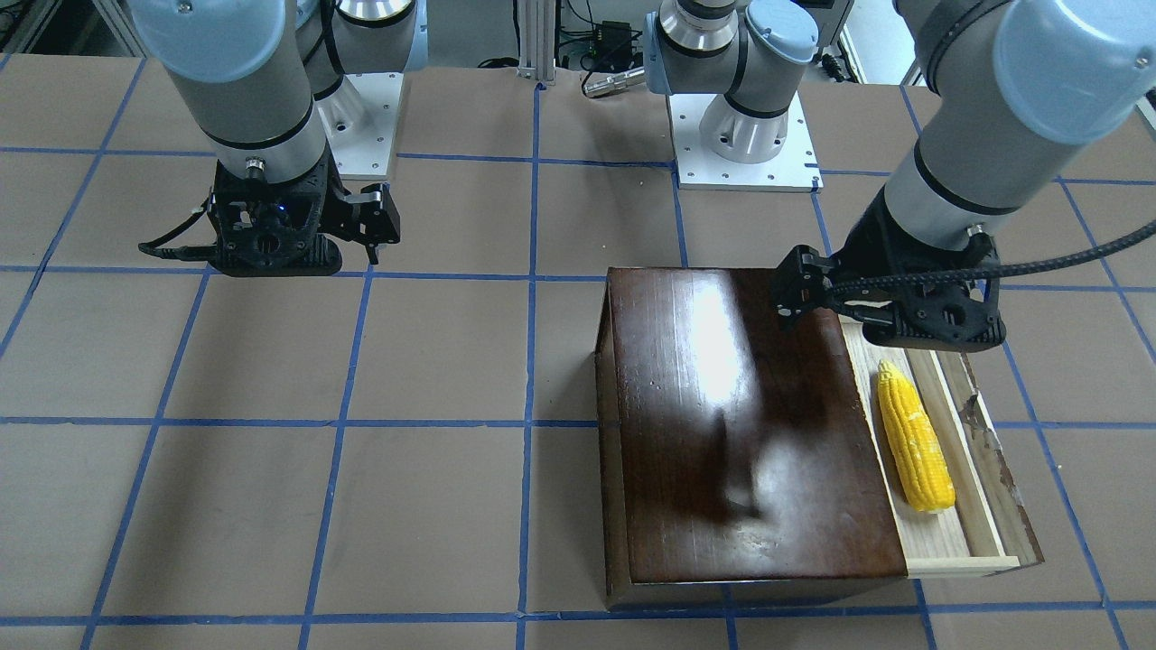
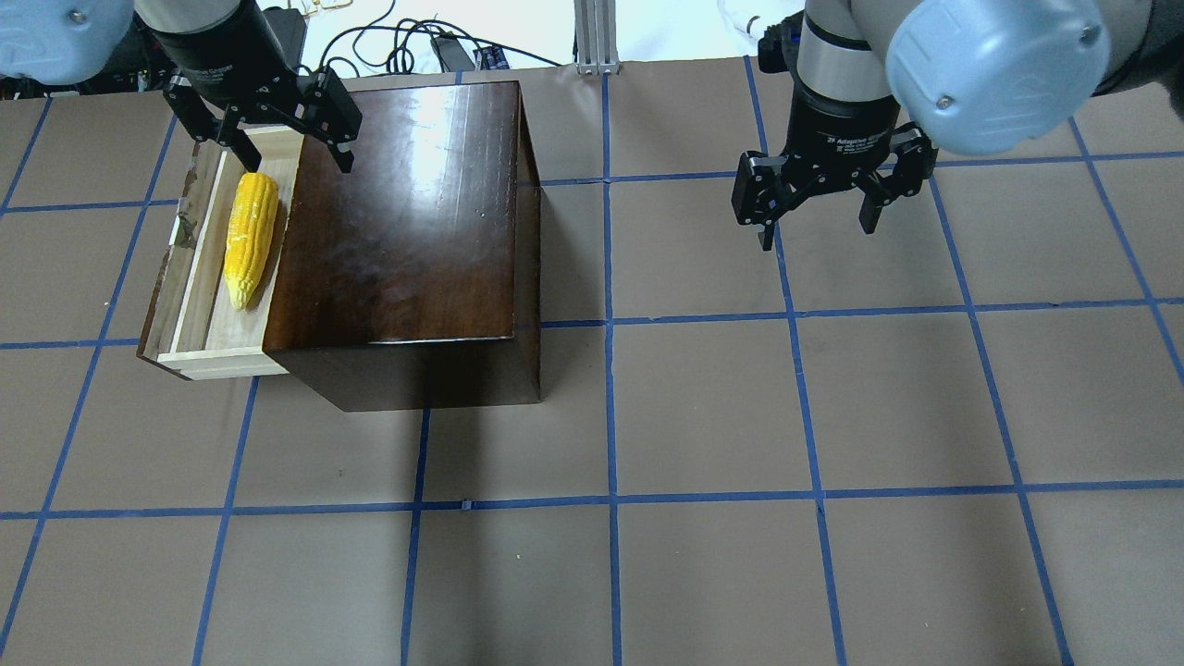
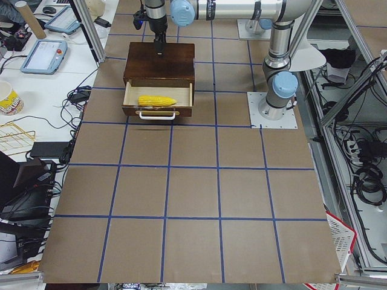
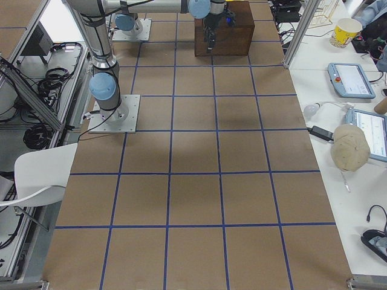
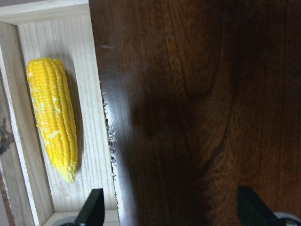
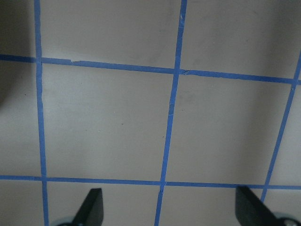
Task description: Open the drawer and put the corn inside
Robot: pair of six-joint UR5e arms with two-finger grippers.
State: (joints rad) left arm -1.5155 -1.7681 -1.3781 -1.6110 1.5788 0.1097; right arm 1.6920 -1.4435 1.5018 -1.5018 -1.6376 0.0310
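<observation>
The yellow corn [image 2: 250, 239] lies lengthwise in the pulled-out pale-wood drawer [image 2: 205, 338] of the dark-brown box [image 2: 407, 231]. It also shows in the front view [image 1: 914, 438] and the left wrist view [image 5: 51, 122]. My left gripper [image 2: 282, 139] is open and empty, held above the far end of the drawer and the box's edge, clear of the corn. My right gripper [image 2: 819, 208] is open and empty over bare table, well away from the box.
The table is brown paper with a blue tape grid [image 2: 610, 319]. The arm bases [image 1: 745, 144] stand at the robot's side. The drawer's worn front panel [image 1: 998, 460] sticks out from the box's side.
</observation>
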